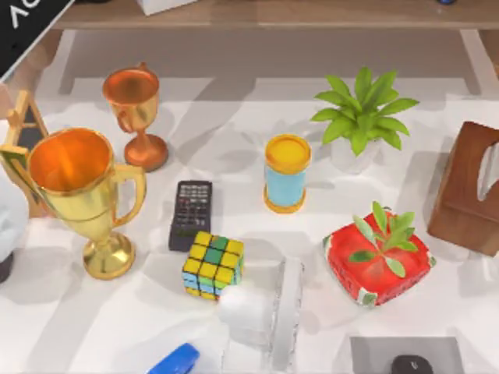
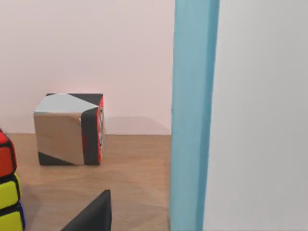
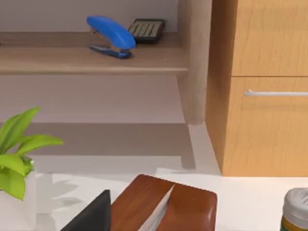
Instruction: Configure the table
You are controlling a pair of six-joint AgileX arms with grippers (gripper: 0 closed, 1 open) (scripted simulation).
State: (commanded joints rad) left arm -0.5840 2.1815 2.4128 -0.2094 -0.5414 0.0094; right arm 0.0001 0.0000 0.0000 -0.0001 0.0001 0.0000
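The white table (image 1: pixel 234 125) carries many objects. At the left stand a large gold trophy (image 1: pixel 78 195) and a smaller copper trophy (image 1: pixel 136 113). A black remote (image 1: pixel 190 214) lies beside a colourful puzzle cube (image 1: pixel 213 266). A blue cup with a yellow lid (image 1: pixel 286 173) stands mid-table. A dark part of my left gripper (image 2: pixel 91 216) shows low in the left wrist view, above a wooden board (image 2: pixel 134 163) bearing a patterned block (image 2: pixel 70 129). In the right wrist view, a dark part of my right gripper (image 3: pixel 94 216) hangs near a brown tissue box (image 3: pixel 168 204).
A potted plant (image 1: pixel 362 117), a red box with leaves (image 1: pixel 378 257) and the tissue box (image 1: pixel 468 187) fill the right side. A blue stapler (image 1: pixel 175 361) and a grey mat (image 1: pixel 405 354) lie at the front edge. A wooden shelf (image 3: pixel 91 57) holds another stapler (image 3: pixel 110 36).
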